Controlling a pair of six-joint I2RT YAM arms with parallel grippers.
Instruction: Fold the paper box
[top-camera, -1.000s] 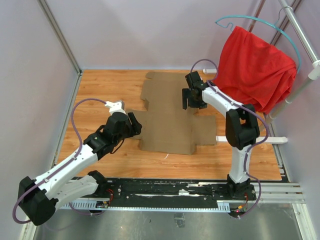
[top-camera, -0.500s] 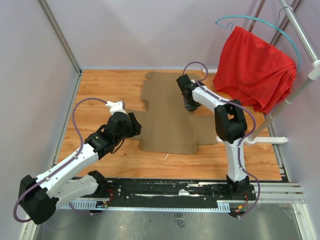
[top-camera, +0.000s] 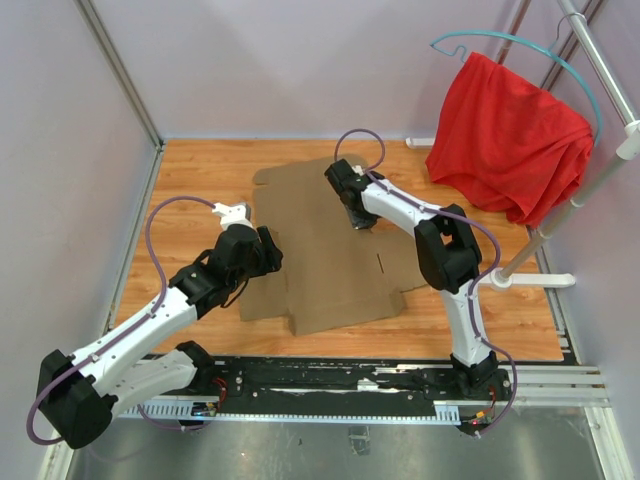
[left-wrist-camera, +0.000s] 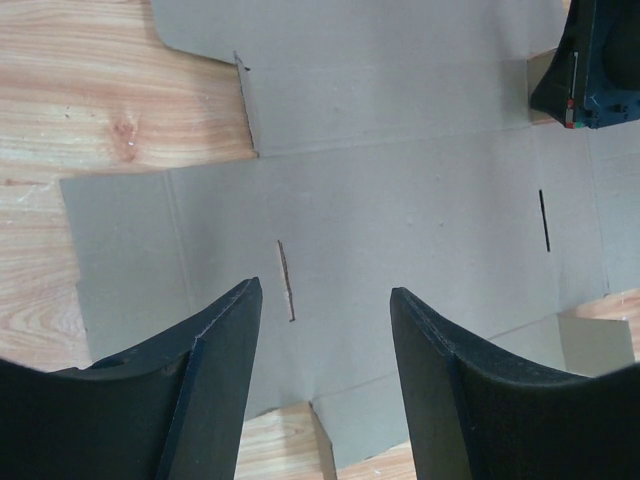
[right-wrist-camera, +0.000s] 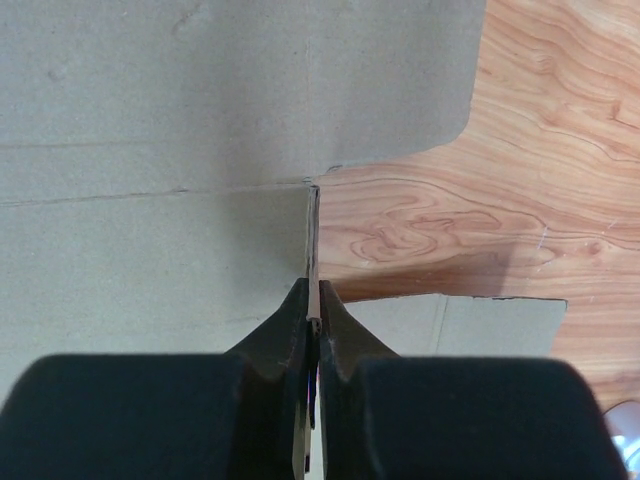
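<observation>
– At the right gripper (right-wrist-camera: 313, 300), what is the jaw condition?
– Fully closed. The two fingers meet on a thin cardboard edge of the paper box (top-camera: 320, 260), seen edge-on between them in the right wrist view. That edge runs up to the point where a cut meets a crease line.
– What lies around the grip?
– Flat brown panels to the left and above. Bare wooden table (right-wrist-camera: 540, 200) lies to the right, with a further flap of the sheet below it. In the top view the grip sits on the far half of the sheet, towards its right side.
– Left gripper (left-wrist-camera: 325, 300) condition?
– Jaws parted, nothing between the fingers. It hangs over the left part of the sheet; it does not touch the cardboard. A short slot (left-wrist-camera: 286, 280) shows between the fingers, and a second slot (left-wrist-camera: 544, 220) lies further towards the right arm.
– Position of the sheet overall?
– Unfolded and spread on the middle of the table, between both arms, skewed relative to the table edges.
– Surroundings?
– A red cloth (top-camera: 510, 140) hangs on a teal hanger (top-camera: 520, 42) at the far right, well apart from the sheet.
</observation>
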